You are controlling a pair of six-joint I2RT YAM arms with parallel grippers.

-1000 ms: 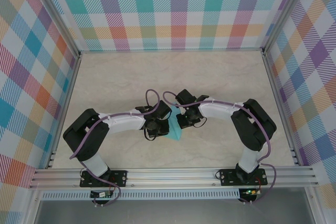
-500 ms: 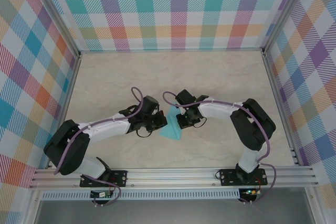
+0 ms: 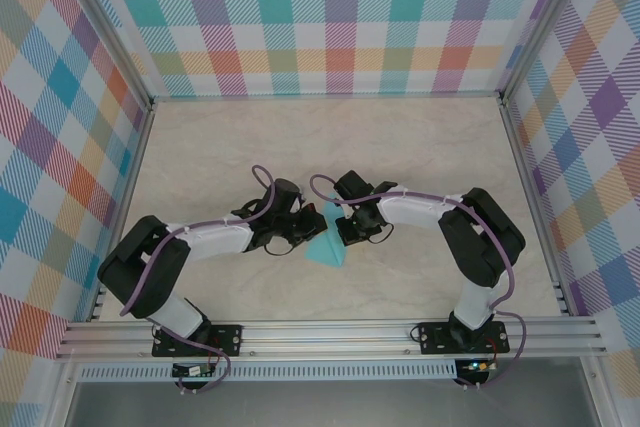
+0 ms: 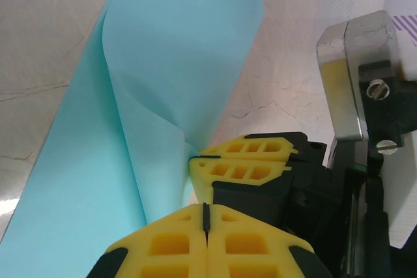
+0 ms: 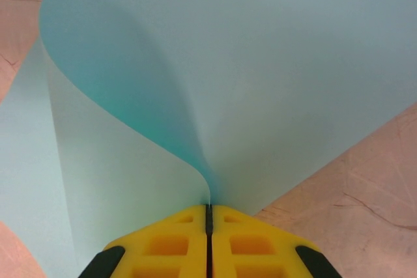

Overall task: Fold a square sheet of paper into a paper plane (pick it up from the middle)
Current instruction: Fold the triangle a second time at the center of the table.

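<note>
Drawn slightly up, left gripper (image 4: pixel 205 208) is pinched together; right gripper (image 5: pixel 208 208) clamps curled square sheet of paper (image 5: pixel 260 63).

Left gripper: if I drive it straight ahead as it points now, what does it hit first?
Probably the right gripper's fingers, pinching the teal paper just ahead; depth is unclear.

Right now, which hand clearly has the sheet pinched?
The right hand: the teal sheet rises straight from between its shut fingers. The left hand is shut too, but whether it grips the sheet is unclear.
</note>
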